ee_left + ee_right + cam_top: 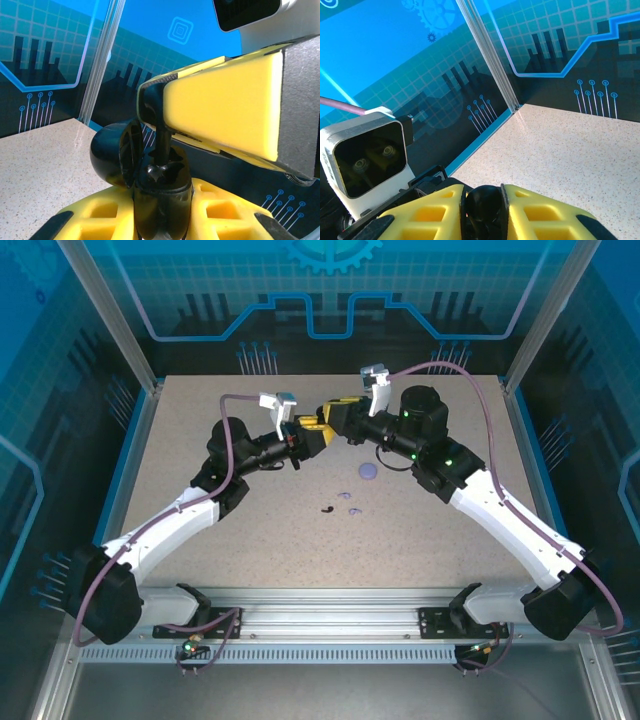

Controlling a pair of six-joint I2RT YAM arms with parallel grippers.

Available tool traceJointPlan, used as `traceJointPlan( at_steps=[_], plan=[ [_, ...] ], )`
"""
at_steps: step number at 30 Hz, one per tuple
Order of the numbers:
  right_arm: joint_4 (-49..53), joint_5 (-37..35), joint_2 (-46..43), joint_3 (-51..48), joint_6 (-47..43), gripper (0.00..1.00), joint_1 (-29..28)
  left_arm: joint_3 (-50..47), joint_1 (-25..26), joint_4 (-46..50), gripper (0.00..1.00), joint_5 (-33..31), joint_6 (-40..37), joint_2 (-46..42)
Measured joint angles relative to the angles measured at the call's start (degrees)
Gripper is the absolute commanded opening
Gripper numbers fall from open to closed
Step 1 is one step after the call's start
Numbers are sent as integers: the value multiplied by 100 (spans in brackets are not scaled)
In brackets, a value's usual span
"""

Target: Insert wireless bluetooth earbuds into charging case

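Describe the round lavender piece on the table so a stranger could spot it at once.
On the speckled table, look just near-right of where the two arms' yellow fingers meet at mid-table. The lavender disc lies there flat. It is round and much bigger than the tiny lavender bits and the black bit lying nearer the bases.

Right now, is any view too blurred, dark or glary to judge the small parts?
Top external: evenly lit and sharp, but the earbuds on the table are specks. Left wrist: the glossy black case shows little detail; a yellow finger looms close. Right wrist: the black piece between the fingers sits in shadow.
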State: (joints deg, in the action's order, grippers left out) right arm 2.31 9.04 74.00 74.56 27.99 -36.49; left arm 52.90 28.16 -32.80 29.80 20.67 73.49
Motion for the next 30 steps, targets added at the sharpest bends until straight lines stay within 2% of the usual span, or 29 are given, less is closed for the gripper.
traceJointPlan(
  at_steps=[30],
  plan=[
    [284,9,-50,4,-153,26,-35,22,15,348,21,-136,-146,-125]
  ],
)
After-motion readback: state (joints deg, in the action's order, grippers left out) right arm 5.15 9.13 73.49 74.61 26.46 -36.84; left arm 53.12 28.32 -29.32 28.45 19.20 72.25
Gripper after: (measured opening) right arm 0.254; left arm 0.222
